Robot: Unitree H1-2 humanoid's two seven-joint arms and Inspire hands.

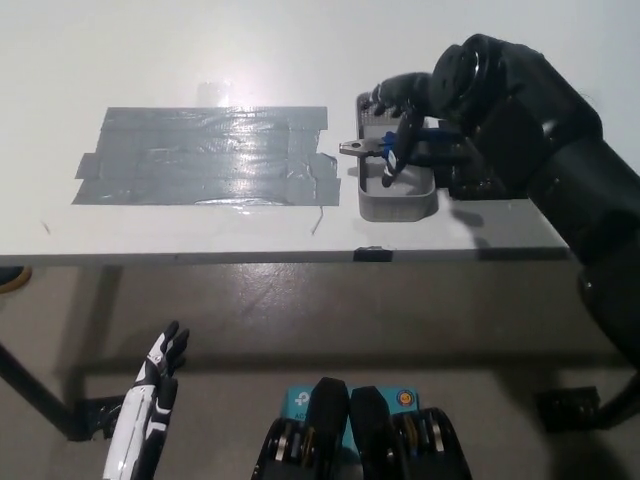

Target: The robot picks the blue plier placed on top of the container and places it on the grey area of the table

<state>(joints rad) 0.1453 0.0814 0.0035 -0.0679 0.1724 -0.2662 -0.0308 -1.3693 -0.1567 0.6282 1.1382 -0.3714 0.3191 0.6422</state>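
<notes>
Blue-handled plier [385,146] with bare metal jaws: lies across the top of the small grey perforated plastic container [397,200], long axis running 3 to 9 o'clock, metal nose pointing to 9 o'clock and jutting just past the container's left rim. Blue handles extend toward 3 o'clock and are mostly hidden under the hand.

Black right hand [408,120]: over the plier's handle end, fingers spread open by the blue grips, not clamping the handles. Black forearm runs off toward 4 o'clock, wrist bent so the palm faces down over the container.

Grey container: stands on the white table [200,50], just right of the tape patch, close to the table's near edge.

Grey tape patch [205,155]: wide rectangle of overlapping glossy strips at 9 o'clock of the container, its right edge just beside the plier's nose.

Black flat mat [480,185]: at 3 o'clock of the container, largely covered by the arm.

White left hand [150,395]: hangs below the table edge at 7 o'clock, fingers loosely apart, holding nothing.
</notes>
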